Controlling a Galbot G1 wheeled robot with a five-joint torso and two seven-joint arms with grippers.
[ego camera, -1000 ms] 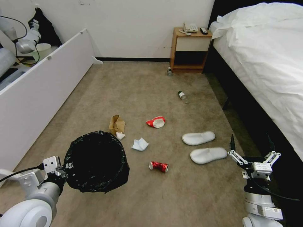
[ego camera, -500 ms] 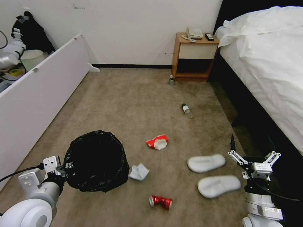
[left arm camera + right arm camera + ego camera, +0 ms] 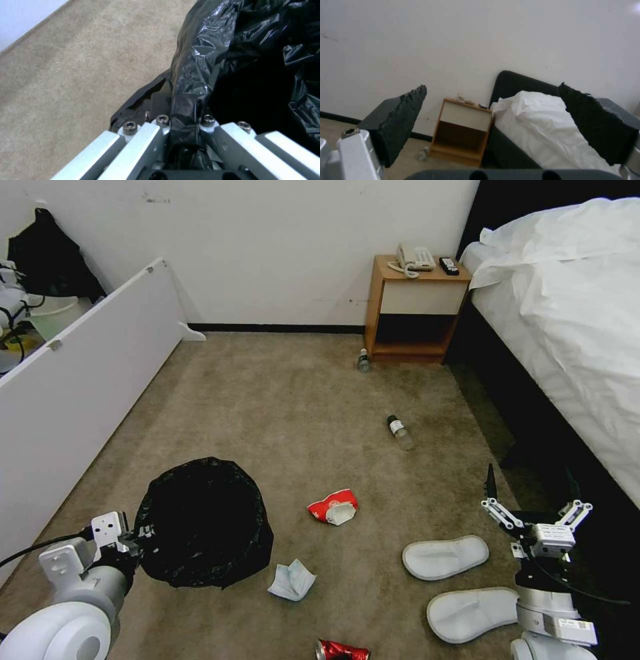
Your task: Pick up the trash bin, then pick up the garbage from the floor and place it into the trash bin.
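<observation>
My left gripper (image 3: 137, 535) is shut on the black-bagged rim of the trash bin (image 3: 203, 520), held off the floor (image 3: 267, 407) at lower left; the left wrist view shows the bag (image 3: 206, 62) pinched between the fingers. My right gripper (image 3: 531, 489) hangs open and empty at lower right, beside the bed. Garbage lies on the carpet: a red-white wrapper (image 3: 333, 507), white crumpled paper (image 3: 291, 580), a crushed red can (image 3: 341, 651) at the bottom edge, two white slippers (image 3: 445, 557) (image 3: 472, 613), a bottle (image 3: 401, 432) mid-floor and another bottle (image 3: 363, 360) by the nightstand.
A white panel (image 3: 73, 400) runs along the left. The wooden nightstand (image 3: 413, 307) with a phone stands against the far wall. The bed (image 3: 573, 333) with white bedding and a dark frame fills the right side. Open carpet lies ahead between panel and bed.
The whole view has shifted: the litter has slid down toward me and the nightstand sits lower, so the camera moved forward. The brown bag has gone from view. Both arms keep their pose.
</observation>
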